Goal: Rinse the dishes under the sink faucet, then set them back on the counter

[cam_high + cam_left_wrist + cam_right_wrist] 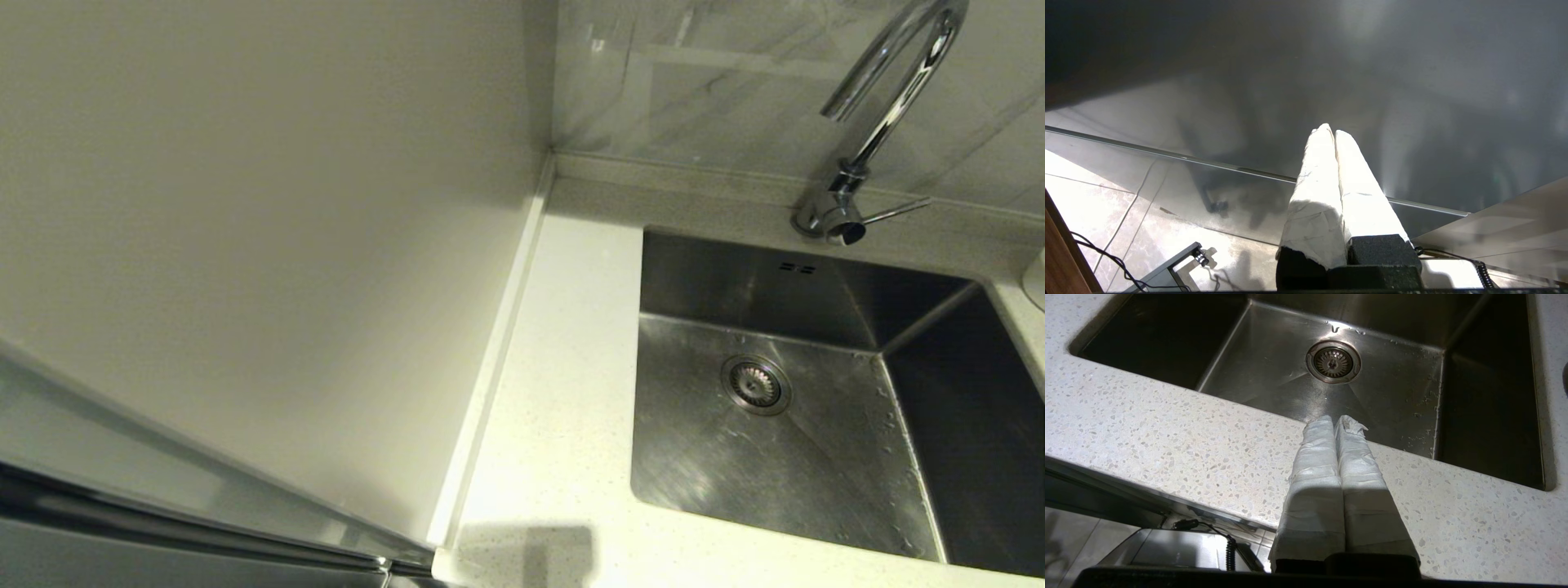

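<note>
No dishes show in any view. The steel sink lies at the right of the head view, holding nothing but its round drain, and some drops. The chrome faucet arches over its far rim, side lever pointing right. The speckled counter runs left of and in front of the basin. Neither gripper shows in the head view. My right gripper is shut and holds nothing, hovering over the counter's front strip, pointing towards the sink. My left gripper is shut and holds nothing, low beside a dark glossy panel.
A plain cream wall panel bounds the counter on the left, with a raised edge strip along it. A marbled backsplash stands behind the faucet. A pale rounded thing is cut off at the right edge. Tiled floor and cables lie below the left gripper.
</note>
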